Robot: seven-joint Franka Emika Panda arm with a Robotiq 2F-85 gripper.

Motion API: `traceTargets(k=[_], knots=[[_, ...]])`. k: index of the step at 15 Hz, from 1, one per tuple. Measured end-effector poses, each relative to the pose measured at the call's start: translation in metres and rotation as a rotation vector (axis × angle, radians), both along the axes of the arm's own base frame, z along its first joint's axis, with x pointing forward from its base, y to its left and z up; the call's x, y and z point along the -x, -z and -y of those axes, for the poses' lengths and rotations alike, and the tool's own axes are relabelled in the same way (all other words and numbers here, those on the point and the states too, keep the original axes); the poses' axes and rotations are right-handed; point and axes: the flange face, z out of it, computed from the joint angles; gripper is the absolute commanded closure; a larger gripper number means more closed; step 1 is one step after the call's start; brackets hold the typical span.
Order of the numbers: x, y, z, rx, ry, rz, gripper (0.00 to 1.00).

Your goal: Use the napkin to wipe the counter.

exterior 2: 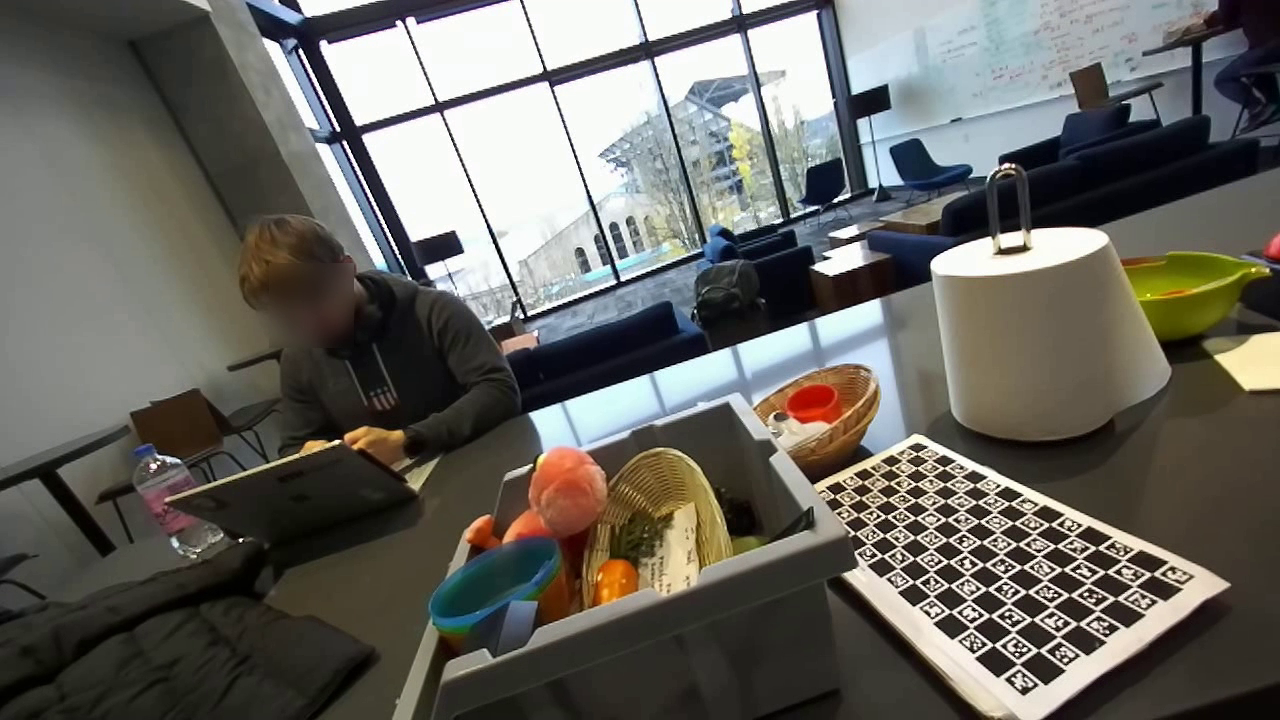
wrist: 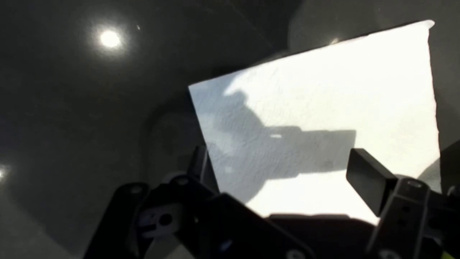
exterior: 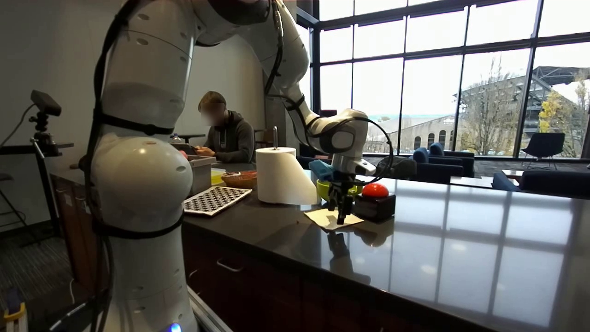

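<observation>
A pale, flat napkin (exterior: 326, 220) lies on the dark, glossy counter (exterior: 272, 233). In the wrist view the napkin (wrist: 341, 97) fills much of the right side, with the gripper's shadow across it. Part of the napkin also shows at the right edge of an exterior view (exterior 2: 1252, 362). My gripper (wrist: 285, 169) is open, with its fingers wide apart and nothing between the pads but the napkin below. In an exterior view the gripper (exterior: 340, 216) points down just above the napkin. Whether the fingertips touch it I cannot tell.
A black box with a red button (exterior: 375, 190) stands close beside the gripper. A green bowl (exterior 2: 1190, 300) is behind it. A paper towel roll (exterior 2: 1040, 340), a checkered board (exterior 2: 1010, 570), a wicker basket (exterior 2: 850, 430) and a grey bin (exterior 2: 700, 660) stand along the counter. A person (exterior 2: 400, 340) sits there.
</observation>
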Motion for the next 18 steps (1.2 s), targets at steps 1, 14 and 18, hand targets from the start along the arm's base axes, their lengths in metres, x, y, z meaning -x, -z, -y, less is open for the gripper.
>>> traceTargets(k=[1, 14, 18], knots=[[0.0, 0.0, 0.0, 0.001, 0.0, 0.001, 0.0], [-0.008, 0.016, -0.005, 0.021, -0.023, 0.038, 0.0], [-0.015, 0.017, -0.01, 0.049, -0.046, -0.004, 0.0]])
